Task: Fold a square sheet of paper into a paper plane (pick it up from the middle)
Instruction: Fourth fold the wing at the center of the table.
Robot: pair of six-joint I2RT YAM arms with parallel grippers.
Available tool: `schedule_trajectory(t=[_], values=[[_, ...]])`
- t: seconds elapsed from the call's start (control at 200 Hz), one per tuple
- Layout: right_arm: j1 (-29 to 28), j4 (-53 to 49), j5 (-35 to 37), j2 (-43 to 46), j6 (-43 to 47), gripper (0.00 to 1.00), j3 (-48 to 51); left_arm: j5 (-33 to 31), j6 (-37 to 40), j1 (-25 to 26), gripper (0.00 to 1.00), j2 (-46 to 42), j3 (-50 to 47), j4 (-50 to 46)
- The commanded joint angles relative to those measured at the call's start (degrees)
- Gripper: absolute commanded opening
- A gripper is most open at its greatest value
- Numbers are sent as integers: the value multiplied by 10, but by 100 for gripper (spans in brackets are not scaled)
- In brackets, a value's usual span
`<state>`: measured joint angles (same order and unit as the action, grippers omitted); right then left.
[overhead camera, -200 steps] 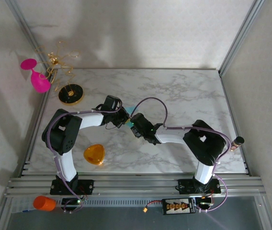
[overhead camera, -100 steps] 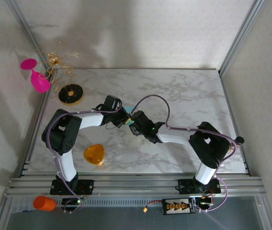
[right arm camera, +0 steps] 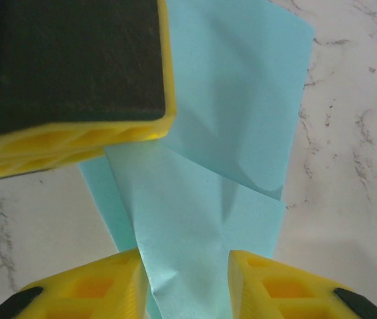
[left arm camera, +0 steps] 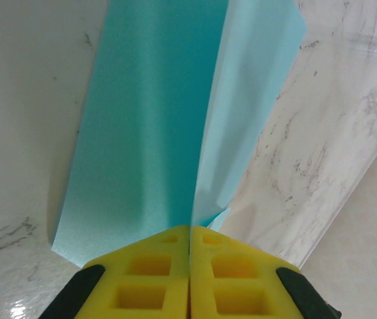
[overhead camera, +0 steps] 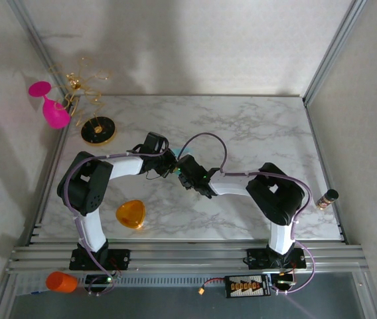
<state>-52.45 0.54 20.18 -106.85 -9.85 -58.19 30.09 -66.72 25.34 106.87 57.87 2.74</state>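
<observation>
Caught mid-fold at the centre of the marble desk [overhead camera: 255,126]
Teal sheet of paper [left arm camera: 149,119] creased lengthwise, its near edge pinched in the left gripper [left arm camera: 189,232], jaws pressed together on it; right gripper [right arm camera: 183,266] set opposite, jaws apart with a folded corner of the sheet lying in the gap between the yellow pads [right arm camera: 102,286]; orange rounded piece [overhead camera: 130,214] well apart, nearer the left arm's base

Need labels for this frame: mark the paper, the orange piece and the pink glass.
paper [left arm camera: 142,119]: left wrist view, darker left flap.
orange piece [overhead camera: 130,214]: top view, its middle.
pink glass [overhead camera: 56,114]: top view, its bowl.
</observation>
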Motion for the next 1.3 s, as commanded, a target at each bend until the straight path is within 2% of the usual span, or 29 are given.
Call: schedule_trajectory(t=[0.0, 0.235, 0.35, 0.766, 0.906, 1.036, 1.297], values=[[-5, -6, 21, -8, 14, 36, -13, 3, -13, 2, 8, -19, 12, -13], [-5, 6, 16, 3, 36, 24, 3, 4, -18, -2, 13, -20, 14, -12], [-5, 9, 15, 8, 48, 16, 10, 2, -13, -10, 20, -23, 16, -19], [8, 44, -20, 32, 88, 9, 38, -34, 29, -89, 37, -90, -8, -60], [25, 62, -69, 44, 110, 8, 45, -22, 25, -86, 36, -109, -56, -13], [42, 68, -113, 48, 124, 8, 46, 7, 16, -70, 28, -89, -86, 38], [51, 71, -136, 42, 132, 8, 46, 30, 25, -33, 21, -20, -54, 55]])
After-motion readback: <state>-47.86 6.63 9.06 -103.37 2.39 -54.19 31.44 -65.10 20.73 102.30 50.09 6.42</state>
